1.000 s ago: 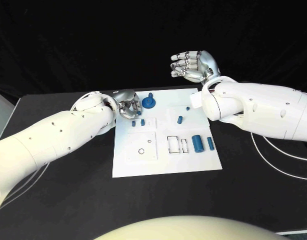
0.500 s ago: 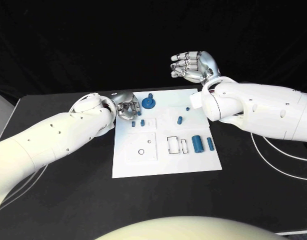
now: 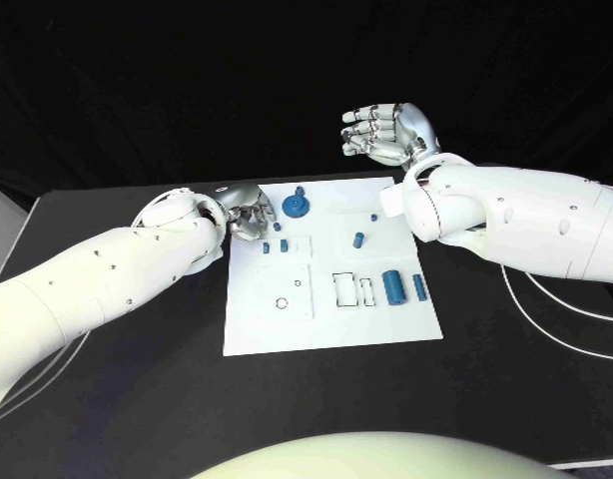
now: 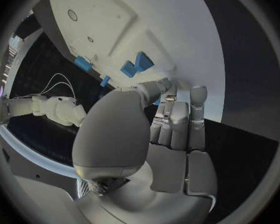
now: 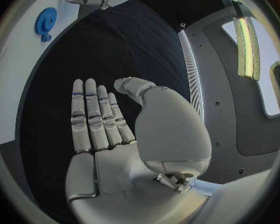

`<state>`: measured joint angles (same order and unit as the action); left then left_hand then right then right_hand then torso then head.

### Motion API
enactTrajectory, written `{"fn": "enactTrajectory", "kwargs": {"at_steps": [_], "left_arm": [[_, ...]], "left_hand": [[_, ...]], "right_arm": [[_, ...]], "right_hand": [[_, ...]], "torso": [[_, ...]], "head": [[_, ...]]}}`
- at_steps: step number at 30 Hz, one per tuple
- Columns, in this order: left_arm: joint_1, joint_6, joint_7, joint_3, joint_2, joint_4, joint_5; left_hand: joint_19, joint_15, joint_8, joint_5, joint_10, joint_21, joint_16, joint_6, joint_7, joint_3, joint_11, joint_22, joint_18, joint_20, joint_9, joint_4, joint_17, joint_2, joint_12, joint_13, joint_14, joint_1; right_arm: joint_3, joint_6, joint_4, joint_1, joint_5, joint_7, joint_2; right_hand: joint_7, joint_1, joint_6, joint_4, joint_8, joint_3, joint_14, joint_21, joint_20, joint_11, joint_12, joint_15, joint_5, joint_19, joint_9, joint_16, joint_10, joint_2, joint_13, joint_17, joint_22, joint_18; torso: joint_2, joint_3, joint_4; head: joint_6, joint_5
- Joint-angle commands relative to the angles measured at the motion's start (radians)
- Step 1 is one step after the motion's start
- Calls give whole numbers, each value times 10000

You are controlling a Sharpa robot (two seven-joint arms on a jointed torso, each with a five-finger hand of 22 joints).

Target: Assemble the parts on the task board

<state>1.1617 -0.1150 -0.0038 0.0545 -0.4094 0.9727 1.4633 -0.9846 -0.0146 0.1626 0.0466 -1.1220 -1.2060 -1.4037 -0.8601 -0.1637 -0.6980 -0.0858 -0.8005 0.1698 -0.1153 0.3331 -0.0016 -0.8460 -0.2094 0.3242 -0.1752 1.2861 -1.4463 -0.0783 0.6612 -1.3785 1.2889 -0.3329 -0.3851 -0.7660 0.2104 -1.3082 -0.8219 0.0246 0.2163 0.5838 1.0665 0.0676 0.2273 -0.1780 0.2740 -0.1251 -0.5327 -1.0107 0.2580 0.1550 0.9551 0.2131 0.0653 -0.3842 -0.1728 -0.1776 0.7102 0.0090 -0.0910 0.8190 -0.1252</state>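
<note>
Two thick white arms are showing smooth, rounded shells — the left arm [image 3: 91,279] and the right arm [image 3: 537,225] are both carrying rows of small dark screw heads along their glossy casings. Thin white cables [image 3: 566,309] are trailing from under the right arm. Each arm is ending in a silver metallic hand: the left hand [image 3: 250,208] and the right hand [image 3: 383,133] are showing polished, segmented fingers [image 5: 90,117] with dark seams — and a broad domed thumb base.
</note>
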Motion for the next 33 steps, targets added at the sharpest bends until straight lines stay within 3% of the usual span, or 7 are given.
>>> {"fn": "enactTrajectory", "kwargs": {"at_steps": [1,4,12,18,22,27,33], "left_arm": [[4,-401,-7,69,-134,-83,-584],[10,-494,89,292,-333,-193,-2065],[12,-548,805,924,-1188,216,-5368],[-98,41,1574,1183,-2143,1327,-7695],[-519,595,2157,1542,-2715,2176,-9264],[-1301,1094,2538,2204,-3275,3226,-10417],[-1898,1221,2715,2549,-3758,4130,-11409]], "left_hand": [[826,-101,-21,50,373,565,603,-10,-79,-79,-113,913,147,-47,-15,147,1550,-77,-263,37,-850,90],[1241,-291,191,49,797,929,1773,-369,-258,-183,-365,1089,140,-195,32,246,3629,-66,-377,85,-2282,88],[1661,-343,300,47,960,1411,2813,-405,-277,70,-396,1369,159,-296,-3,312,4189,-66,-100,56,-2628,161],[1640,-333,391,42,855,1932,3211,-428,-241,474,-341,1740,160,-324,-13,556,4379,-4,183,-4,-2638,340],[1596,-342,453,41,848,2323,3371,-455,-207,810,-319,2016,147,-348,-13,782,4425,-16,319,-37,-2707,476],[1654,-401,554,41,784,3421,4066,-453,-165,1378,-298,2740,136,-454,-16,1268,4651,-87,507,-68,-3226,582],[1567,-656,695,56,938,5498,6247,-426,-256,1675,-447,4143,124,-729,-37,1822,5380,-138,30,267,-3667,227]], "right_arm": [[4,-811,162,-5,-702,308,-70],[3,-1306,311,-3,-1388,525,-214],[2,-2649,643,0,-4226,1273,-644],[-8,-3219,737,-15,-7551,2230,-955],[-31,-3333,737,-83,-9637,3302,-1038],[-67,-3451,673,-243,-11790,4657,-1062],[-105,-3494,651,-414,-13009,5556,-1018]], "right_hand": [[342,-230,-29,-227,5,33,142,57,-18,-12,-17,40,82,-102,5,-41,49,-57,-8,15,37,-56],[52,-590,-541,-635,215,-430,1474,916,-621,321,119,559,487,-1341,76,521,637,-310,-19,-174,-349,-41],[-237,-830,-1249,-1015,163,-1067,3447,2673,-1434,696,-363,1148,1286,-2488,-41,1282,1584,-504,-28,-523,-1478,16],[-565,-632,-1967,-1031,8,-997,4391,4733,-1766,1072,-1035,1527,1395,-3163,-130,4062,2750,-345,42,-2167,-2957,-7],[-599,-314,-2022,-781,-96,-683,4475,6095,-1678,1094,-1449,1523,1621,-3648,-95,7218,2935,-108,77,-4468,-4198,128],[-580,-145,-2060,-535,-118,-409,4449,7116,-1599,1012,-1862,1449,1944,-3890,-21,8890,2703,154,42,-5811,-5260,273],[-552,-66,-1925,-285,-224,-246,4468,7889,-1512,905,-2119,1352,2075,-4075,18,10088,2214,436,4,-6821,-6074,391]], "torso": [[-17,-5,17],[-38,-6,8],[-72,-30,-32],[-214,-123,-97],[-346,-192,-140],[-482,-299,-173],[-599,-407,-215]], "head": [[-68,-12],[-105,-34],[-209,-204],[-244,-382],[-229,-479],[-206,-545],[-175,-635]]}}
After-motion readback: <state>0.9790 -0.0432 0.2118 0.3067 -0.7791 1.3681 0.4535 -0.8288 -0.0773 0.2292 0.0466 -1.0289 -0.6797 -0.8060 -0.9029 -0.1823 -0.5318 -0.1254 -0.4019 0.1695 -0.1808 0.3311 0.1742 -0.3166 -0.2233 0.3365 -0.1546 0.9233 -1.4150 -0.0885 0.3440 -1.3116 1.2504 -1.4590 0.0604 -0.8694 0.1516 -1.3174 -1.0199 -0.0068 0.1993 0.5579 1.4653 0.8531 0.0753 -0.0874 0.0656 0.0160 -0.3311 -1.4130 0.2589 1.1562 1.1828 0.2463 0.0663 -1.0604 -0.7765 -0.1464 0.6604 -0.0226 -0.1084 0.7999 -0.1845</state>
